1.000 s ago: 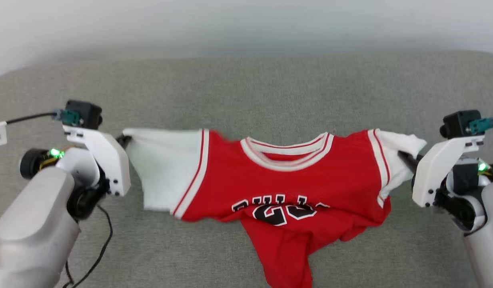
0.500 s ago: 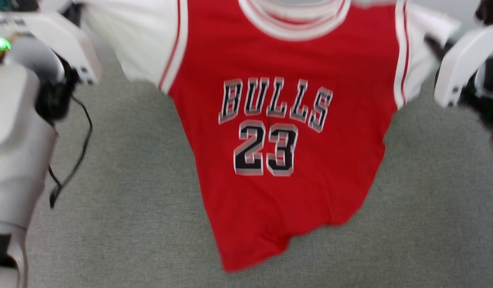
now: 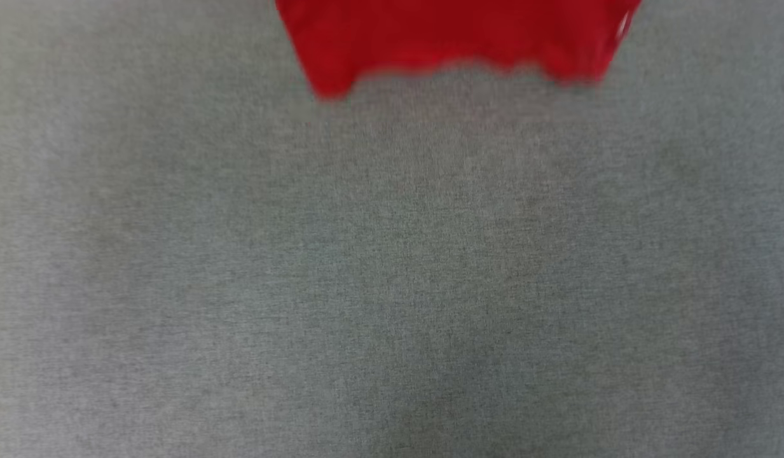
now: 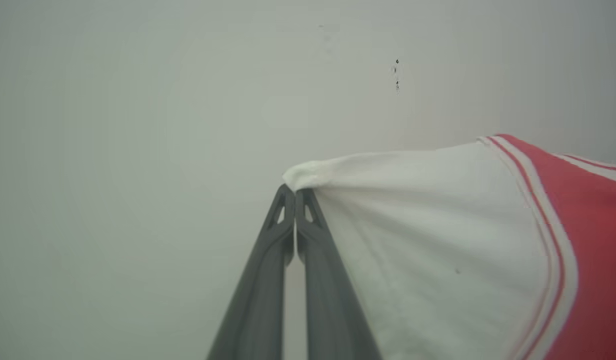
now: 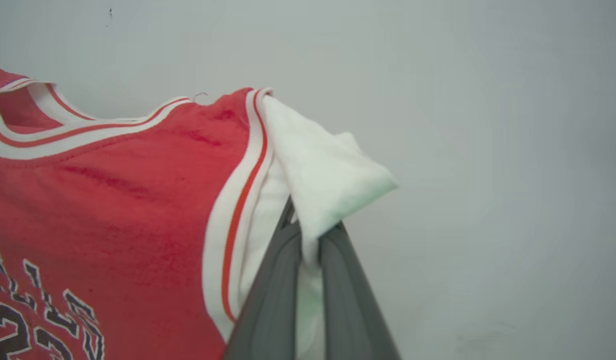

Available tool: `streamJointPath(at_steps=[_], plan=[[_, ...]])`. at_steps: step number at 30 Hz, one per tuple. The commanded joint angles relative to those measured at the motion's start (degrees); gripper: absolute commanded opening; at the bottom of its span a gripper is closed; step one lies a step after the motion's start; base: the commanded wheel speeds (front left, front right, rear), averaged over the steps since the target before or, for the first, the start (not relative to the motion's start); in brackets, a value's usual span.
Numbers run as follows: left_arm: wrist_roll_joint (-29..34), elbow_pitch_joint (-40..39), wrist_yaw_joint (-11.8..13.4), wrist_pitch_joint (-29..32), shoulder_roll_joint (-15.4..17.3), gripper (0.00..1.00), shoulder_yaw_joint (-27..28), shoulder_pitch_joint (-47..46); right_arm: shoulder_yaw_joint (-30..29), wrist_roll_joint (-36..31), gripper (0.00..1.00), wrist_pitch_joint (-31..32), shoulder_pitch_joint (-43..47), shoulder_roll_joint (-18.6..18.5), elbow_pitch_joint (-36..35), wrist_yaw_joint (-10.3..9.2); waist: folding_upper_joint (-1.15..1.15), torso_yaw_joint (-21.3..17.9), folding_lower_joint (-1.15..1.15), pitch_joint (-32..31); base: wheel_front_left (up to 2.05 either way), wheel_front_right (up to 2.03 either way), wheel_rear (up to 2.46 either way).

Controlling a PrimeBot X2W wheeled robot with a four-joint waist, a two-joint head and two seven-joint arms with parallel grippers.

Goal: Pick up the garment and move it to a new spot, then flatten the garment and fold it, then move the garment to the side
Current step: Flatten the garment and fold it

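Observation:
The garment's red bottom hem (image 3: 449, 38) hangs blurred at the top of the head view, above the grey surface. In the left wrist view my left gripper (image 4: 295, 192) is shut on the tip of one white sleeve (image 4: 427, 240), with the red-white striped trim to the right. My right gripper (image 5: 310, 235) is shut on the other white sleeve (image 5: 322, 175), which folds over its fingers. The red front of the garment (image 5: 113, 200) hangs to the left there, with its striped collar and part of the black lettering showing.
A grey fabric surface (image 3: 392, 267) spreads below the hanging hem in the head view. A plain pale wall (image 4: 138, 125) stands behind the garment in both wrist views, with a few small dark specks (image 4: 396, 72) on it.
The garment has been lifted off the grey surface and now hangs stretched between both grippers. In the head view it has slid upward, leaving just the hem; the camera seems to have shifted too.

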Motion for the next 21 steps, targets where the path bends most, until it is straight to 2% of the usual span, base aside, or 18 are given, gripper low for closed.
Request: streamJointPath(at_steps=[1, 5, 9, 21], plan=[[0.48, -0.29, -0.17, -1.22, 0.83, 0.00, 0.42, -1.94, -0.09, -1.19, 0.00, -1.51, -2.45, 0.25, 0.68, -0.06, 0.00, -0.33, -0.01, 3.03, 0.00, 0.00, 0.00], [1.05, -0.97, -0.74, -2.99, 1.18, 0.00, 0.68, -5.90, 0.37, -2.80, 0.00, -3.47, -7.98, 0.90, 2.04, -0.06, 0.00, -0.07, -0.01, 5.71, 0.00, 0.00, 0.00], [0.45, 0.00, -0.98, -3.54, 0.73, 0.00, 0.61, -6.00, 2.22, -3.00, 0.00, -4.88, -9.93, 2.12, 4.12, -0.06, 0.00, 0.17, -0.01, 7.88, 0.00, 0.00, 0.00], [-2.58, 5.37, -2.58, -6.42, -2.97, 0.00, 0.54, 0.40, 8.84, 1.69, 0.00, -6.89, -6.77, 4.16, 9.57, -0.06, 0.00, 1.21, -0.01, 11.88, 0.00, 0.00, 0.00]])
